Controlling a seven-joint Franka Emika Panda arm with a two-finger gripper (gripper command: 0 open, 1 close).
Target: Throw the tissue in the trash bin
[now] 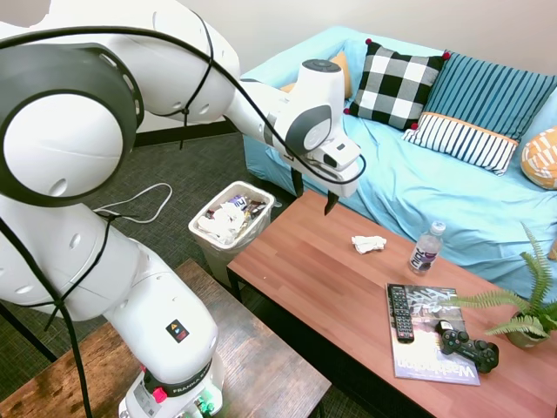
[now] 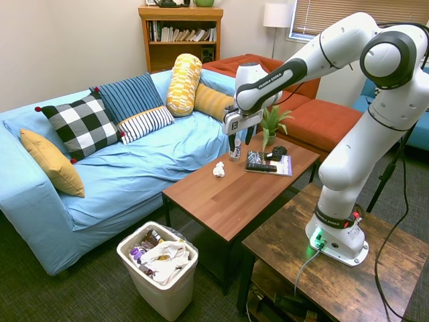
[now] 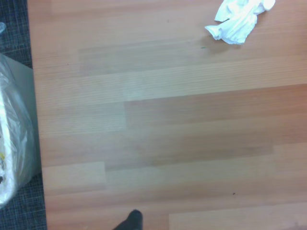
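Gripper (image 1: 313, 197) above coffee table (image 1: 305, 270), fingers apart, empty. Tissue (image 1: 368, 244) on tabletop nr bottle (image 1: 426, 248). Trash bin (image 1: 231, 214) beside table, prob. full.

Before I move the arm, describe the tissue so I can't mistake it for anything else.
Look at the long wooden coffee table in front of the blue sofa. The tissue lies loose on its bare top, beside the water bottle. It is the only crumpled white wad on the table, unlike the paper already inside the trash bin.
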